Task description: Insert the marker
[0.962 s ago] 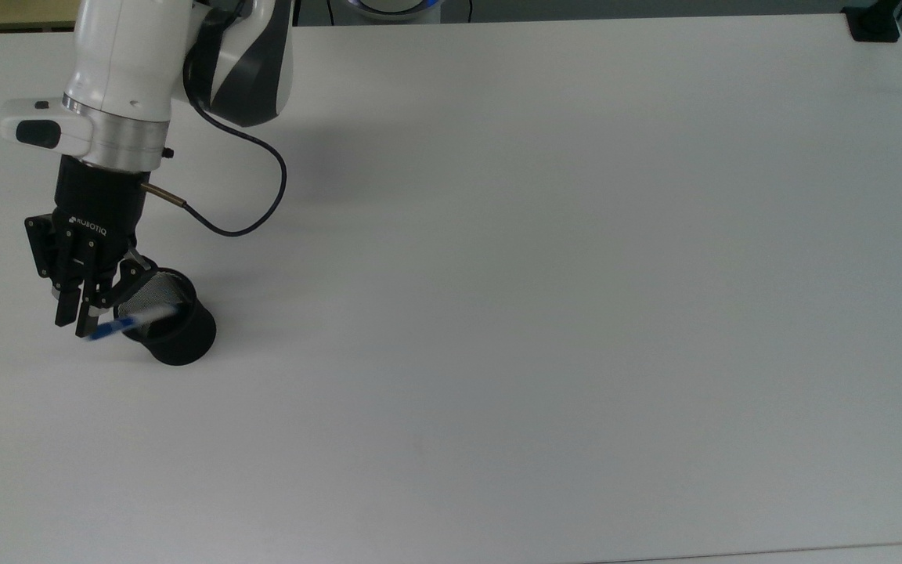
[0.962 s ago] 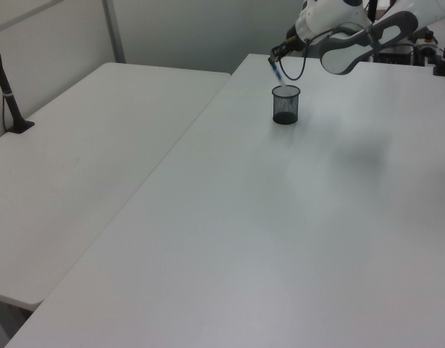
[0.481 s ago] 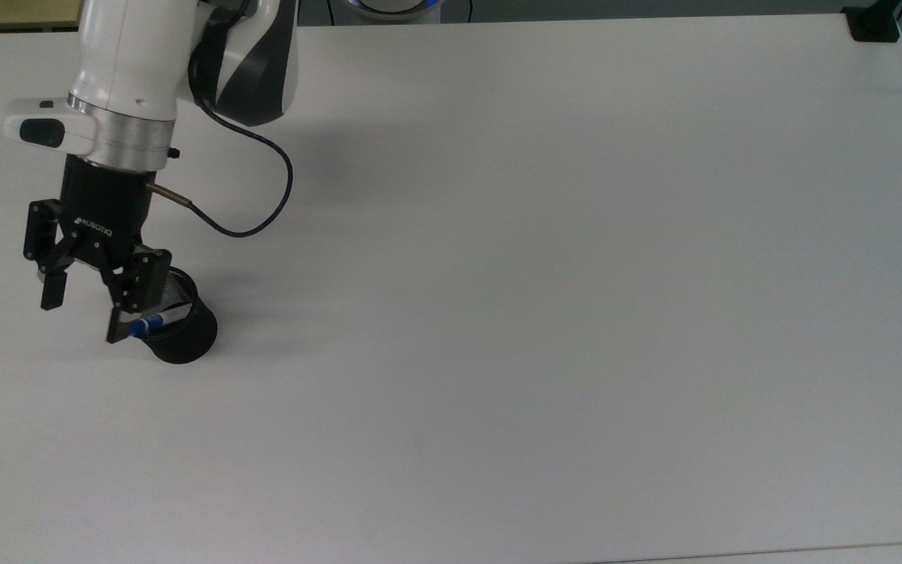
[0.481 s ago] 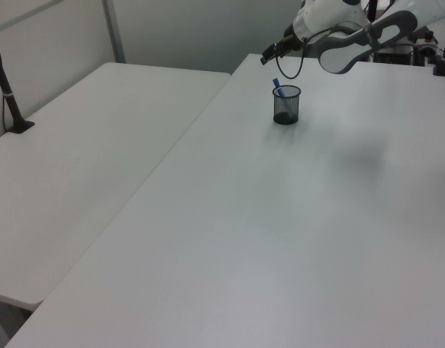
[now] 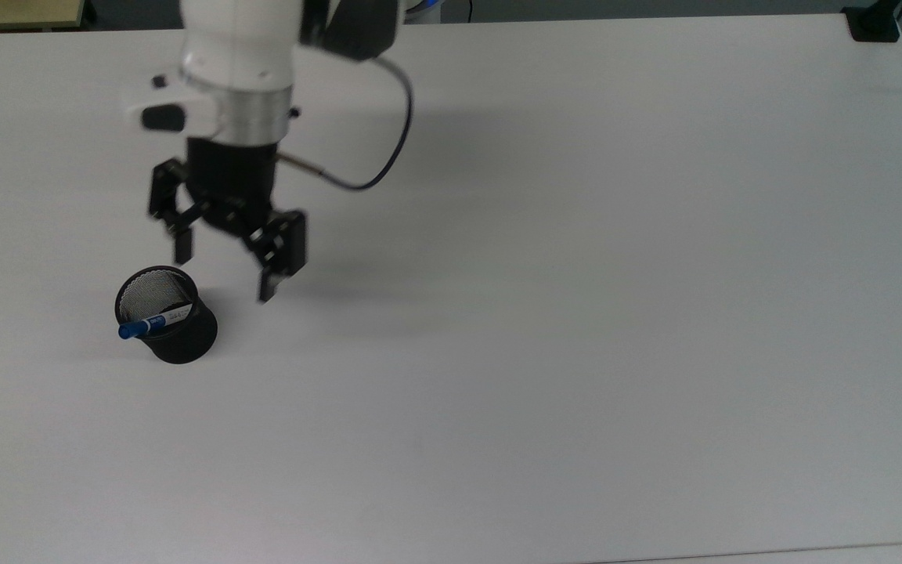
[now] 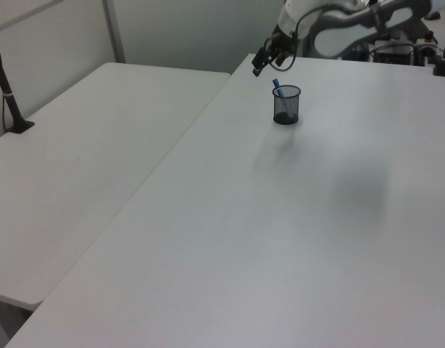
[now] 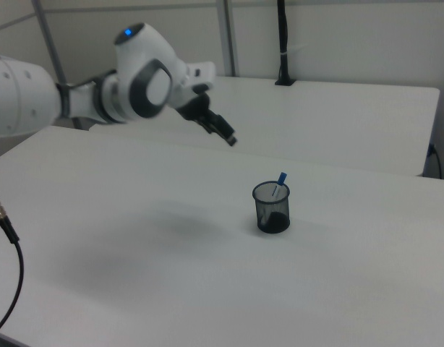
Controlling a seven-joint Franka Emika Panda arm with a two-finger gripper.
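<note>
1. Gripper (image 5: 224,270) is hanging above the table (image 5: 576,313) with jaws spread, carrying nothing, up and to the top view's right of the cup (image 5: 169,329).
2. Marker (image 5: 149,323) is leaning inside the cup, blue cap poking over the rim.
3. Any low sweep near the cup is risking a knock to that cap, tipping the light cup.

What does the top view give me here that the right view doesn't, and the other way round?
Top view alone: the open black gripper seen from above, both fingers spread, and the inner mesh of the black mesh cup.
Right view alone: the arm's white joints with a blue light, a second table behind, a black post.
Both: the blue-capped white marker leaning inside the cup, cap above the rim, gripper clear of it, on the white table.
</note>
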